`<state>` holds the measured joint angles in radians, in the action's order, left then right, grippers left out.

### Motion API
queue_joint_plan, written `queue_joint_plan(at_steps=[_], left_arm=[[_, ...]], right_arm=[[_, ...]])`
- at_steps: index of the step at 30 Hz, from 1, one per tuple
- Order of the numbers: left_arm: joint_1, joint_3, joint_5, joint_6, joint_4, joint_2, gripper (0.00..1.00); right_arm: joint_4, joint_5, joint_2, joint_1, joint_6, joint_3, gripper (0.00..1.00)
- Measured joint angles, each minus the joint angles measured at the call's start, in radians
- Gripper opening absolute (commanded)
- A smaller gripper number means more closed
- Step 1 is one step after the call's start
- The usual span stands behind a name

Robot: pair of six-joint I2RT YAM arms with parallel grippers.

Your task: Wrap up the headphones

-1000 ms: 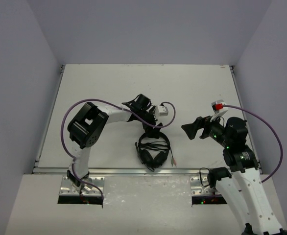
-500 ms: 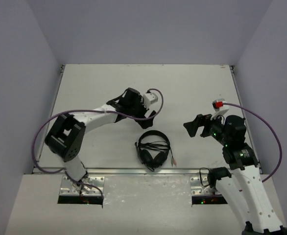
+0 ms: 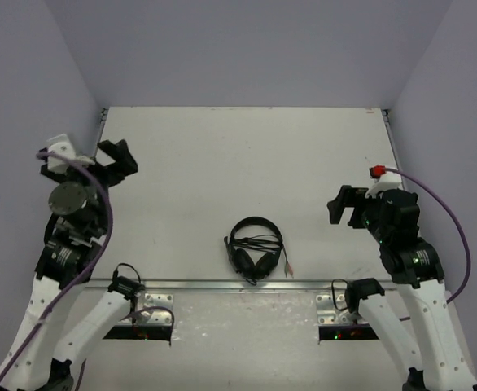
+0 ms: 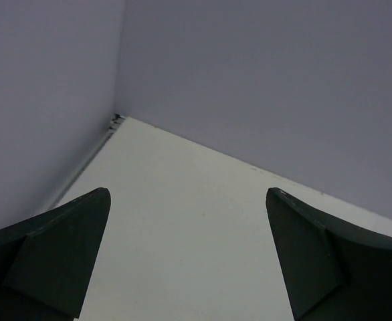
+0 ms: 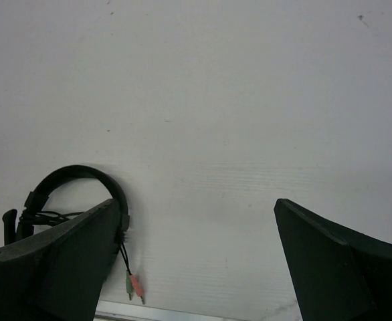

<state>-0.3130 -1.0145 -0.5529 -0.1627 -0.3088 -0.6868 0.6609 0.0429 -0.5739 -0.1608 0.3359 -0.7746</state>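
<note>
The black headphones lie flat on the white table near its front edge, with the thin cable bunched across the earcups. Their headband and the pink and green plugs show at the lower left of the right wrist view. My left gripper is open and empty, far to the left of the headphones near the left wall. In its wrist view it faces only bare table and the wall corner. My right gripper is open and empty, to the right of the headphones. In its wrist view the jaws stand wide apart.
Grey walls enclose the table on the left, back and right. A metal rail runs along the front edge, close to the plugs. Purple robot cables loop off each wrist.
My left arm has swung away from the spot just behind the headphones to the far left side. My right gripper has drawn back slightly to the right. The headphones have not moved.
</note>
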Motion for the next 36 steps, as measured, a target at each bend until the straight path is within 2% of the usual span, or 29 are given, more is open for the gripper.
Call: queue_joint_plan(at_steps=[4,11,25,36], left_arm=[[0.000,0.078,-0.151,-0.038,-0.058,0.204,1.00],[-0.001,0.282,-0.165,-0.096,-0.173,0.358,1.00],[-0.001,0.327,-0.157,-0.151,-0.208,0.299,1.00],[-0.001,0.355,-0.150,-0.153,-0.187,0.344,1.00]], right_arm=[[0.060,0.042,0.056,-0.006,-0.008,-0.018,0.99],[0.166,0.070,0.122,-0.012,-0.026,-0.104,0.99],[0.191,0.075,0.097,-0.013,-0.031,-0.112,0.99],[0.178,0.062,0.093,-0.013,-0.031,-0.065,0.99]])
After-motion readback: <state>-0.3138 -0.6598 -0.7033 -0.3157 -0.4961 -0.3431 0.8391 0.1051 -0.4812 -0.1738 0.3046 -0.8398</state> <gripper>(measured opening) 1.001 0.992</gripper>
